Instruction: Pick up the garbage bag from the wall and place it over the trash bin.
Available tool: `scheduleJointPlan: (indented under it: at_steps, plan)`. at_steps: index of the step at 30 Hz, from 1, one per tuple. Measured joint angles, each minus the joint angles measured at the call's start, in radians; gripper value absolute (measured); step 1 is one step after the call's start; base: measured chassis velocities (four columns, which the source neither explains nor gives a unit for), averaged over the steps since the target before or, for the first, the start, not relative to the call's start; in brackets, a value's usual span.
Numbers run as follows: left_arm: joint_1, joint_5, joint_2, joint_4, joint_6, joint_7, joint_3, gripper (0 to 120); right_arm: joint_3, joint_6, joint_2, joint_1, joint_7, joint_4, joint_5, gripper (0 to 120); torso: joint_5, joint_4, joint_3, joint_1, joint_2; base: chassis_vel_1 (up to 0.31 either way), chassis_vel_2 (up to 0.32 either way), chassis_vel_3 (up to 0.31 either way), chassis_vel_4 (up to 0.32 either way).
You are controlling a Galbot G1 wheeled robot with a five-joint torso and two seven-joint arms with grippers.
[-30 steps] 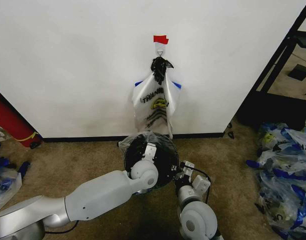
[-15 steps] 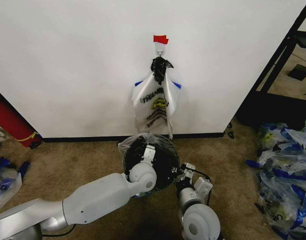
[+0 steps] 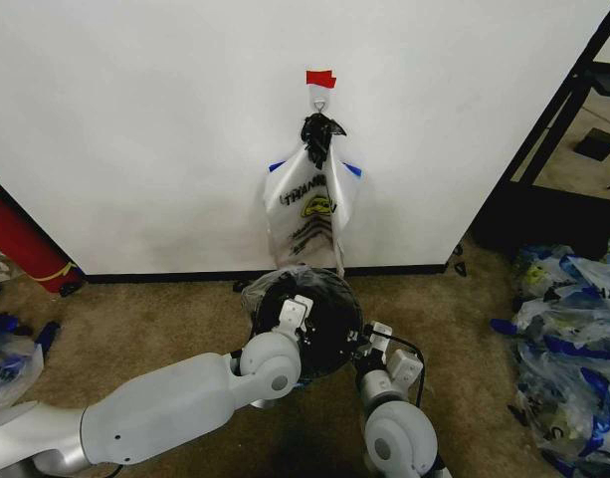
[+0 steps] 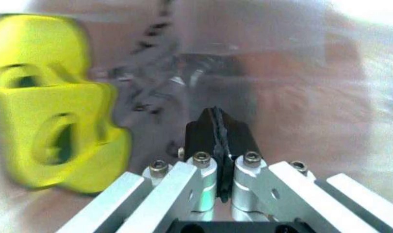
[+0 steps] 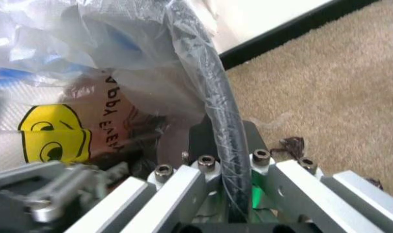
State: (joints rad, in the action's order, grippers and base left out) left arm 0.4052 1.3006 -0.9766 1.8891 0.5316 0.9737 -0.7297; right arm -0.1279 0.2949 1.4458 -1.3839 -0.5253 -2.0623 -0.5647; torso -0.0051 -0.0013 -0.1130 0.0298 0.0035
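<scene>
My right end effector [image 5: 225, 162] clamps the garbage bag [image 5: 119, 68] over the trash bin [image 3: 329, 319] rim to anchor it, while my left end effector [image 4: 217, 141], pressed shut, reaches inside to seat it.

Bare test room, white wall [image 3: 135, 119], brown carpet [image 3: 165, 319], heaped bags [image 3: 573, 339]

we see trash bin [image 3: 306, 321] hard against wall [image 3: 135, 129], no passage behind it. left gripper [image 3: 291, 315] inside bin mouth, right gripper [image 3: 367, 344] pinching rim with garbage bag [image 5: 119, 102] film, blocking near side. bare carpet [image 3: 165, 319] open left; heaped bags [image 3: 568, 329] crowd far right.
</scene>
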Motion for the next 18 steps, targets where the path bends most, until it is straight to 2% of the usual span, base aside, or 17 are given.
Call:
scheduleJointPlan:
  at_steps: [18]
  plan:
    - [-0.041,0.007,-0.091,-0.144,0.054,0.024,-0.085,0,0.02,-0.022,-0.008,-0.007,0.019,0.0,0.05,0,0.0,0.0,0.0,0.0,0.0,0.0,0.0,0.0,0.0]
